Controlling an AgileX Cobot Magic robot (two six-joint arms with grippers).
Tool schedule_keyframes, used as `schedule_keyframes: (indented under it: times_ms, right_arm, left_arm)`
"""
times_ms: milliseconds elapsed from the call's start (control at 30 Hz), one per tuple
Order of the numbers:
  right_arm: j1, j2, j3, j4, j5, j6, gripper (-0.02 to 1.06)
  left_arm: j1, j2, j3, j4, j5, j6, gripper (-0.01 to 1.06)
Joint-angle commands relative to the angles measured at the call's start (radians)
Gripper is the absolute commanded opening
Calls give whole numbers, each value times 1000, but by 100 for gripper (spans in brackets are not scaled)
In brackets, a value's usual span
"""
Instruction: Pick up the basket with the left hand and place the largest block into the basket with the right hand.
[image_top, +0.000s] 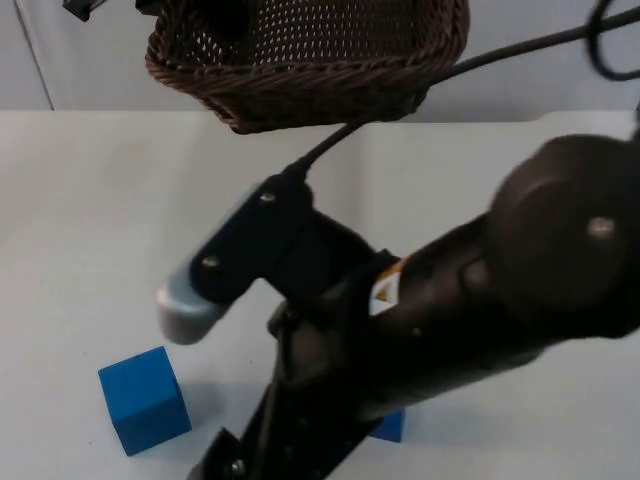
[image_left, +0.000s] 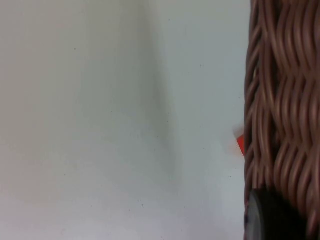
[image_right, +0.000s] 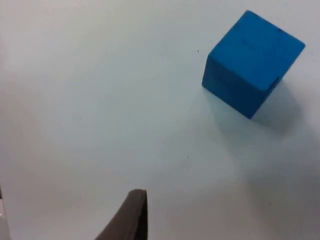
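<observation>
1. Pincer of the right arm (image_top: 225, 455), top view: it reaches low over the near part of the white surface (image_top: 80, 220); whether it is open cannot be told. A large blue block (image_top: 145, 400) lies just to its left. A second blue piece (image_top: 390, 426) peeks out beneath the arm. The wicker basket (image_top: 310, 55) hangs at the far edge, off the surface.
2. Left wrist view: the left pincer (image_left: 272, 217) sits at the basket wall (image_left: 282, 100); its closure cannot be told. A red patch (image_left: 240, 145) shows beside the weave.
3. Right wrist view: the block (image_right: 252, 62) lies apart from a dark fingertip (image_right: 130, 217), turned cornerwise. Risk: closing across its corners could twist or push the block away.
</observation>
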Motion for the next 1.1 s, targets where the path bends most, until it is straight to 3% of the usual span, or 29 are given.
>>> schedule_keyframes:
  times_ms: [0, 467, 700, 1067]
  right_arm:
    - [6, 27, -30, -2, 0, -9, 105]
    - [44, 234, -232, -2, 15, -37, 105]
    - [62, 266, -265, 0, -63, 30, 104]
    - [55, 266, -275, 8, -34, 55, 104]
  left_arm:
    - [2, -16, -9, -29, -21, -7, 0]
    - [2, -16, -9, -27, -28, -7, 0]
    - [2, -16, -9, -27, -32, -7, 0]
    - [2, -16, -9, -27, -46, -7, 0]
